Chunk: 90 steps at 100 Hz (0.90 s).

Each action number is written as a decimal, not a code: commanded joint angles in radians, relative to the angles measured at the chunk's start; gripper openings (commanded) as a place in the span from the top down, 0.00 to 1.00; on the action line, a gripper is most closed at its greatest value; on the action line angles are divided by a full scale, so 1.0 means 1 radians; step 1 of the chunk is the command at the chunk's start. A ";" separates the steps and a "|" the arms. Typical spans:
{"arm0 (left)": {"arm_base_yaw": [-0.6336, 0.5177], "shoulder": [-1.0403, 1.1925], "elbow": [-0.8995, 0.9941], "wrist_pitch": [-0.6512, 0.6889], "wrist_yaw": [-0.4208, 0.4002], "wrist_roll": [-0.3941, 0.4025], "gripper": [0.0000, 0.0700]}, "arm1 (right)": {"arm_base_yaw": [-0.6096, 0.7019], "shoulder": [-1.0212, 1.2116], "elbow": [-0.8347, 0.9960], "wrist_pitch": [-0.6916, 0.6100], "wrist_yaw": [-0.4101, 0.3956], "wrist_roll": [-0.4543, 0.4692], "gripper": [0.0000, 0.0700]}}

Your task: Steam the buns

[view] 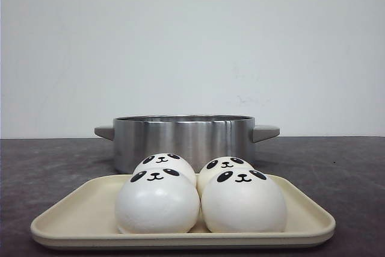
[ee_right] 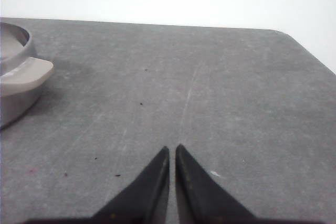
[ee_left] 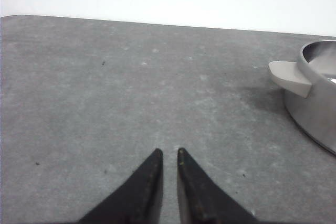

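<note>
Four buns (view: pixel 157 204), one tray (view: pixel 72 212), one pot (view: pixel 183 138), and two end effectors (ee_left: pixel 169 153).

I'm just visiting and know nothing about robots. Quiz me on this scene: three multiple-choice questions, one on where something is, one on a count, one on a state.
1. Where are the buns?
A. In the pot
B. On the tray
C. On the bare table

2. How many buns are there?
A. Two
B. Three
C. Four

3. How do the left gripper and right gripper stand?
A. Both nearly shut, holding nothing
B. Both wide open
C. One holding a bun

Answers:
1 B: they sit on the cream tray, in front of the steel pot.
2 C: four panda faces show.
3 A: each pair of tips leaves only a sliver over bare table.
</note>
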<state>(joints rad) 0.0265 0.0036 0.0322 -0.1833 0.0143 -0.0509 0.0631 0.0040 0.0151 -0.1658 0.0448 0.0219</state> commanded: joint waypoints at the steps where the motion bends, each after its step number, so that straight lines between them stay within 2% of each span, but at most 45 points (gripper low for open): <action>1: 0.000 0.000 -0.018 -0.004 0.005 0.006 1.00 | -0.002 0.000 -0.003 0.012 0.000 -0.008 0.98; 64: 0.000 0.000 -0.018 -0.003 0.005 0.006 1.00 | -0.002 0.000 -0.003 0.012 0.000 -0.008 0.98; 77: 0.000 0.000 -0.018 -0.003 0.005 0.004 1.00 | -0.002 0.000 -0.003 0.084 -0.006 0.033 0.98; 83: 0.000 0.000 -0.018 -0.003 0.023 -0.053 1.00 | -0.001 0.000 -0.003 0.122 -0.031 0.055 0.98; 90: 0.000 0.000 -0.016 -0.004 0.058 -0.188 1.00 | -0.001 0.000 -0.003 0.164 -0.053 0.073 0.98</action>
<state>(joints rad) 0.0261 0.0036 0.0322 -0.1822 0.0441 -0.0917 0.0631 0.0040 0.0143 -0.0376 0.0048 0.0559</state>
